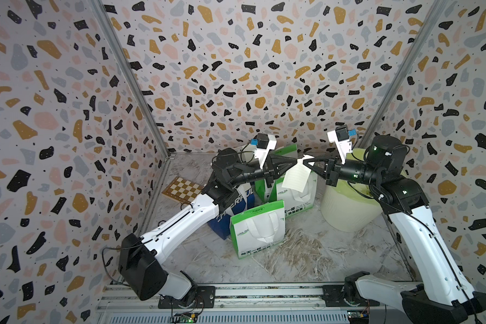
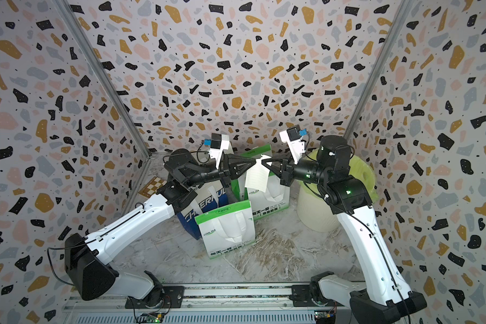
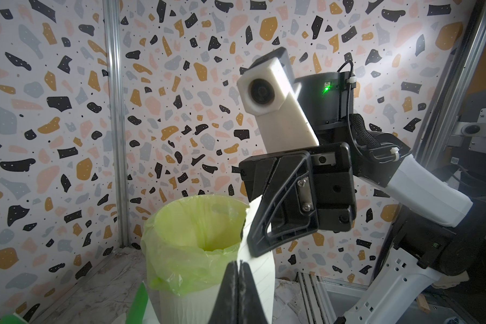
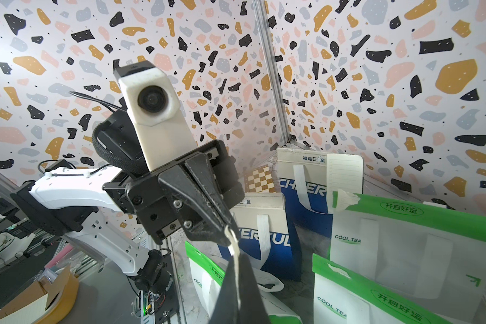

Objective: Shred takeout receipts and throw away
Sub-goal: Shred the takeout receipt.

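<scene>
Left wrist view shows left and right jaws clamped on one receipt [image 3: 260,269] near the bin [image 3: 185,305] (yellow-green liner [image 3: 197,232] inside).

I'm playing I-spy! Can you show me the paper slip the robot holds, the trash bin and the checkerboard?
paper slip [image 1: 296,176], in a top view, middle of the hanging sheet.
trash bin [image 1: 345,213], in a top view, its white side wall.
checkerboard [image 1: 181,190], in a top view, middle of its squares.

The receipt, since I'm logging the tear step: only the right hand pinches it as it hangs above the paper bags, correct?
No: in both top views the left hand and right hand each pinch the top edge of the receipt. It does hang above the paper bags.
</scene>
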Available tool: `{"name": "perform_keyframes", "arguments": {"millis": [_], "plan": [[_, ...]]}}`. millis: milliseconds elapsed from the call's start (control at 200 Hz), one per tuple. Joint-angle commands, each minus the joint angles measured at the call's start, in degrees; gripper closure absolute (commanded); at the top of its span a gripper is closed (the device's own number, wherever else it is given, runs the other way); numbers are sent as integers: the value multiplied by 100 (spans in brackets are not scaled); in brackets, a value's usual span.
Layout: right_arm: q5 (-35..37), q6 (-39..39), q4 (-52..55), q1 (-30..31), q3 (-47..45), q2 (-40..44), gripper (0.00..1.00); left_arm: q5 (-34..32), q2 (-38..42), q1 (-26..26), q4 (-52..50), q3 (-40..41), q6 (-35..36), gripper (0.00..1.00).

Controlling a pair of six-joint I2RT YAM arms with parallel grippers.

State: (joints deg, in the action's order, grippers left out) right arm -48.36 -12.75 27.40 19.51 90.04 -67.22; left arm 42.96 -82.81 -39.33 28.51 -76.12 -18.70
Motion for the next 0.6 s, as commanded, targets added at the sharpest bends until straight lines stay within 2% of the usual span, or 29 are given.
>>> {"name": "perform_keyframes", "arguments": {"millis": [0,40,145,200,305,596], "plan": [[-20,5,-121,31,27,152,100,47,-8,-48,121,-158,18,100],[4,11,-102,32,44,149,99,33,-2,-48,89,-151,38,100],[91,96,-7,35,143,130,71,13,43,-44,67,-95,101,100],[90,123,-8,31,185,120,65,11,70,-57,46,-75,137,100],[31,128,4,38,301,46,66,11,100,-57,5,-49,191,100],[212,283,264,407,511,-186,88,-16,149,-74,-77,-70,301,100]]}}
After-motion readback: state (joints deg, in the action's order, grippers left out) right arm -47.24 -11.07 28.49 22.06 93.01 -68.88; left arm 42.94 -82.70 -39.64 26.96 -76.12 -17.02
